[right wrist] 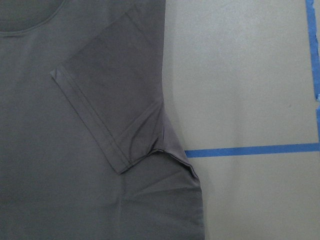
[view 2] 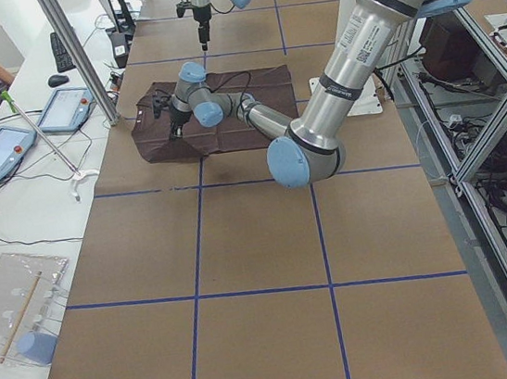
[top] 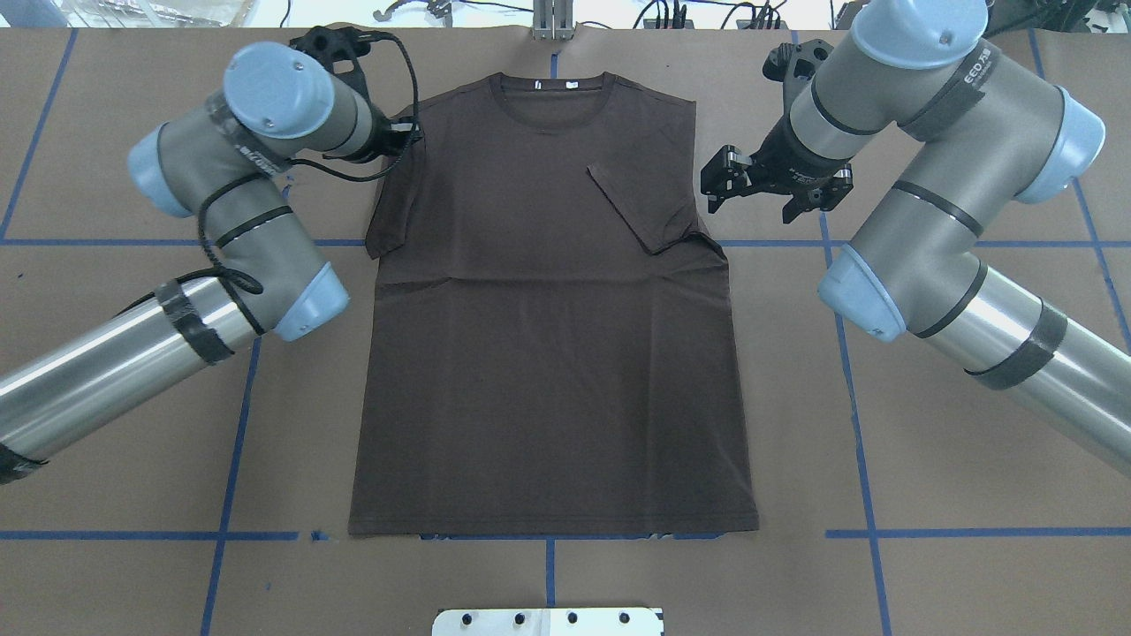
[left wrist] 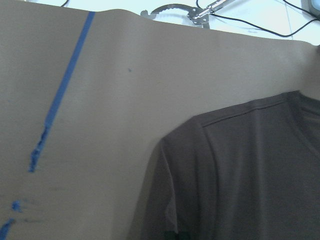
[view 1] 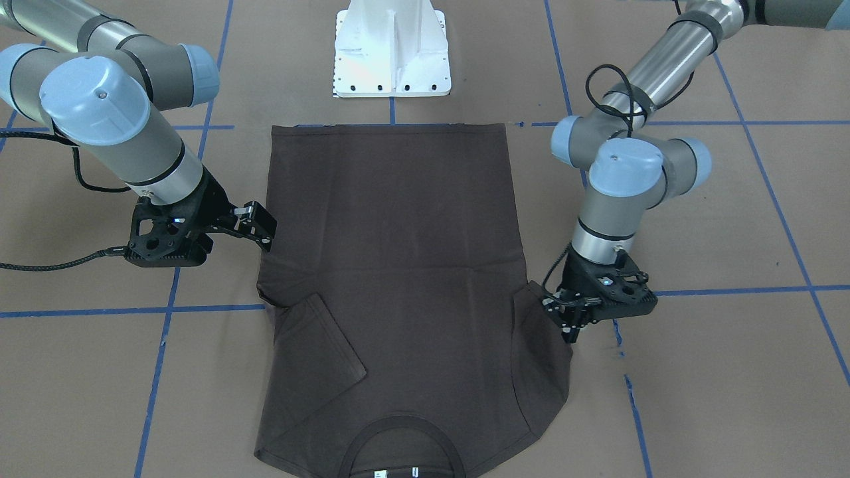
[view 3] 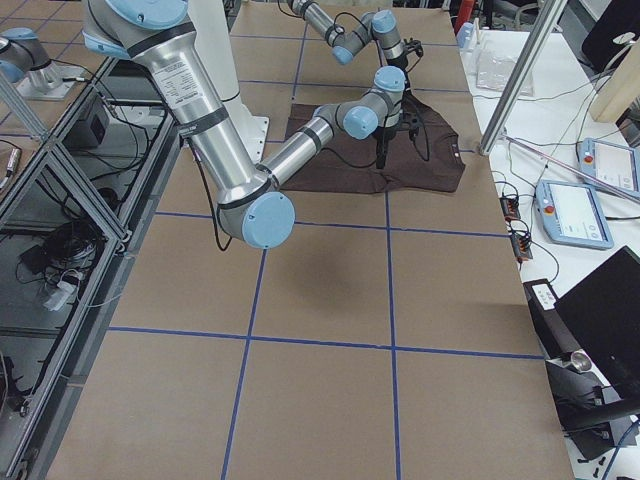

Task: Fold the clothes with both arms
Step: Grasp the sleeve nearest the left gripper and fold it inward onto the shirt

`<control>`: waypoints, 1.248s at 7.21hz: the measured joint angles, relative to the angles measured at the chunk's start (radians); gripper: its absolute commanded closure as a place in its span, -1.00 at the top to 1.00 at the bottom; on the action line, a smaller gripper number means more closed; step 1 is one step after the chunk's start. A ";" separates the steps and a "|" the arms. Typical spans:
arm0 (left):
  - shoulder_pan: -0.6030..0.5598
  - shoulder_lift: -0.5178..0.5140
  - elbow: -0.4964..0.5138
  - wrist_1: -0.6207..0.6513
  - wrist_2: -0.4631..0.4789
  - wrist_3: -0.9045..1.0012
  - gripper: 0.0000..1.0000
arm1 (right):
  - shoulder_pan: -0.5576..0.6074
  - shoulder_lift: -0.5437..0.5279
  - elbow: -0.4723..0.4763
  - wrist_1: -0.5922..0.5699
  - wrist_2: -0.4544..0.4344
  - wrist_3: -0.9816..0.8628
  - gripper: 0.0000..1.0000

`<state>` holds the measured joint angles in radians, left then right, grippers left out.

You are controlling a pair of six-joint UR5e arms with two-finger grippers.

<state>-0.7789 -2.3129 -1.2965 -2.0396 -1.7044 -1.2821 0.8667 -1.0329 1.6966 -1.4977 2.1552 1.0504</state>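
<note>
On the brown table (top: 795,397), between the two arms, the shirt (top: 548,353) lies flat and spread out, its collar (top: 552,84) at the far edge from the robot and its hem at the near edge, just short of the white base (view 1: 392,50). Its right sleeve (right wrist: 110,95) is folded inward and lies on the chest, with its cuff running at a slant. The left sleeve (view 1: 541,358) is still out to the side of the body, raised at the left gripper, with a crease at the armpit. The right gripper (top: 712,184) hovers just beside the shirt's right edge, level with the folded sleeve, with its fingers spread and nothing between them. It is clear of the cloth. The left gripper (view 1: 566,325) points down at the outer edge of the left sleeve, near the armpit. Its fingers look close together, pinching the cloth. Blue tape lines (top: 853,371) cross the table in a grid on both sides of the shirt.
</note>
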 measured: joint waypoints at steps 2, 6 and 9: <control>0.023 -0.162 0.195 -0.035 0.000 -0.109 -1.00 | 0.000 -0.002 0.000 -0.001 0.000 0.000 1.00; 0.055 -0.225 0.326 -0.155 0.005 -0.165 1.00 | 0.000 -0.003 0.000 -0.001 -0.001 0.000 1.00; 0.069 -0.194 0.253 -0.186 -0.019 -0.148 1.00 | -0.002 -0.014 0.004 0.001 0.001 -0.002 1.00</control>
<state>-0.7095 -2.5073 -1.0435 -2.2256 -1.7238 -1.4303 0.8645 -1.0473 1.7003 -1.4970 2.1558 1.0487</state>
